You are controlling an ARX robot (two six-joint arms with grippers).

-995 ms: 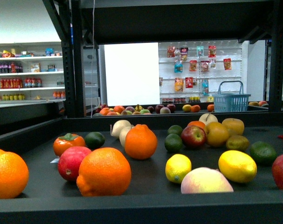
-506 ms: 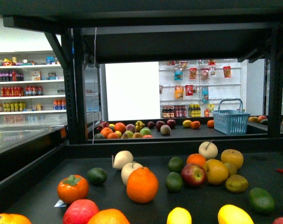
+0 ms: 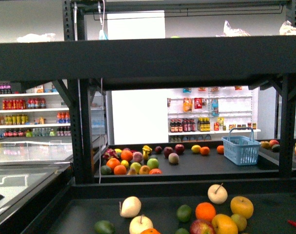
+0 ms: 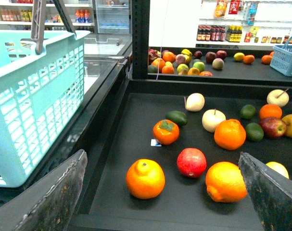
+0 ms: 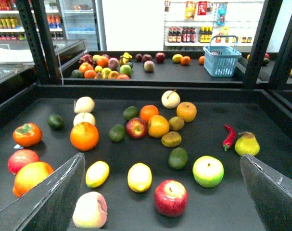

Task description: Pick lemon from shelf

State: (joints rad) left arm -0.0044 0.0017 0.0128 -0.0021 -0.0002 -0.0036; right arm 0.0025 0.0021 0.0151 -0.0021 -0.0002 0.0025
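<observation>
Two lemons lie near the front of the shelf's dark deck (image 5: 208,127) in the right wrist view: one bright yellow oval (image 5: 139,177) beside a red apple (image 5: 171,198), the other (image 5: 97,173) next to a pale peach (image 5: 90,210). My right gripper (image 5: 161,156) hangs open above them, its fingers wide apart with nothing between. My left gripper (image 4: 161,154) is open over two oranges (image 4: 145,178) and a red fruit (image 4: 191,162); a lemon's edge (image 4: 277,168) peeks past one finger. The front view shows the shelf's black frame (image 3: 138,58), with no lemon and no gripper.
A large light-blue basket (image 4: 35,96) stands beside the shelf on the left arm's side. Limes, apples, a green apple (image 5: 208,171), a pear (image 5: 247,143) and a red chili (image 5: 229,136) crowd the deck. Black uprights (image 5: 40,43) flank it. A farther stand holds fruit and a small basket (image 3: 241,148).
The front view has risen: the fruit deck has slid down to the bottom edge, the front lemons have dropped out of sight, and an upper shelf deck now crosses the picture.
</observation>
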